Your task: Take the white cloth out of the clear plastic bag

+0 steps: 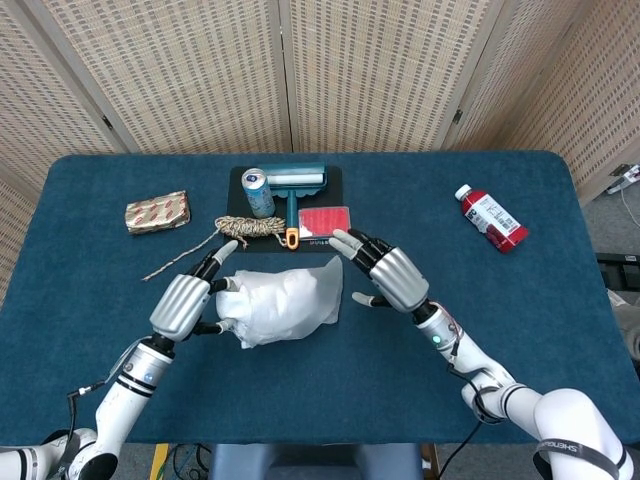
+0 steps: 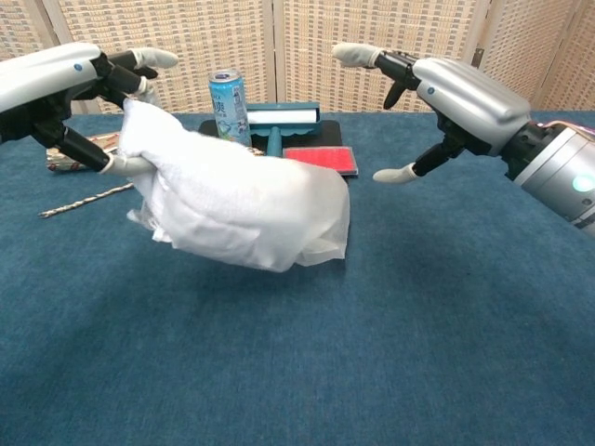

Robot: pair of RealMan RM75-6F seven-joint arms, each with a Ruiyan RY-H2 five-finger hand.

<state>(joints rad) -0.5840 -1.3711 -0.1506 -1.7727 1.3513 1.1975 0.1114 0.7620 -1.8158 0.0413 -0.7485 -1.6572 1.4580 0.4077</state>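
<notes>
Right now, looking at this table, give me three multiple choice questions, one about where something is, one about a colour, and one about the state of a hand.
1. Where does the red bottle lie?
A. at the table's right side, away from the other things
B. on the black mat
C. under the bag

2. What colour is the soda can?
A. yellow
B. light blue
C. black

3. How is the right hand?
A. gripping the clear plastic bag
B. holding the rope
C. open, apart from the bag

Answers: 1 A, it lies alone near the right edge. 2 B, the chest view shows a light blue body. 3 C, its fingers are spread in clear air; only the left hand holds the bag with the white cloth.
</notes>
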